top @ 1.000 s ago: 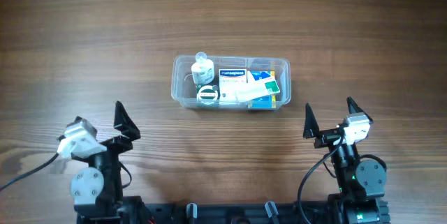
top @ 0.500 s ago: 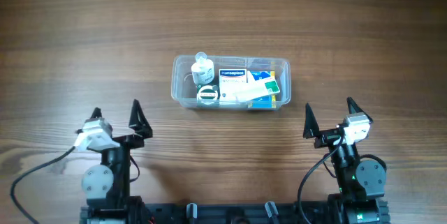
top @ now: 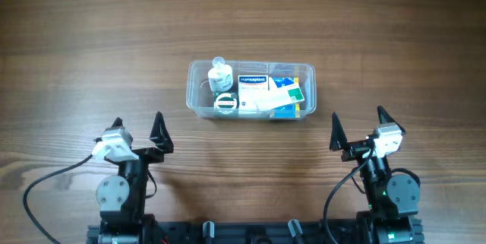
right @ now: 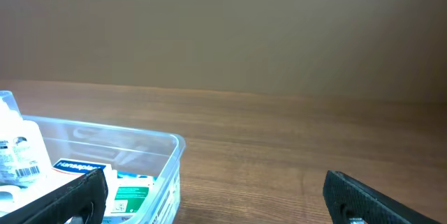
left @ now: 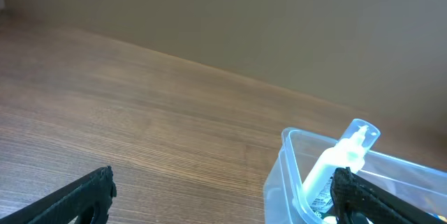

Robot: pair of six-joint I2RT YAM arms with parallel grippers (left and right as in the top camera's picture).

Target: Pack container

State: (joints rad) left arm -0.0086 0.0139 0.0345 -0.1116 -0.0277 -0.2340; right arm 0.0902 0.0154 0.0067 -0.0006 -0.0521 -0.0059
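The clear plastic container [top: 199,101] sits at the table's middle. It holds a small white bottle [top: 220,74], a round white item [top: 225,104] and several small boxes [top: 269,94]. My left gripper [top: 138,128] is open and empty at the near left, short of the container. My right gripper [top: 357,128] is open and empty at the near right. In the left wrist view the container [left: 283,175] and bottle [left: 340,160] show at the lower right. In the right wrist view the container [right: 171,161] shows at the lower left with boxes [right: 129,185] inside.
The wooden table [top: 91,54] stretches all round the container. A black cable [top: 45,183] loops beside the left arm's base. A plain wall [right: 223,28] rises beyond the table's far edge.
My left arm has swung right and turned until its fingers point roughly straight ahead. The right arm and the container have not moved.
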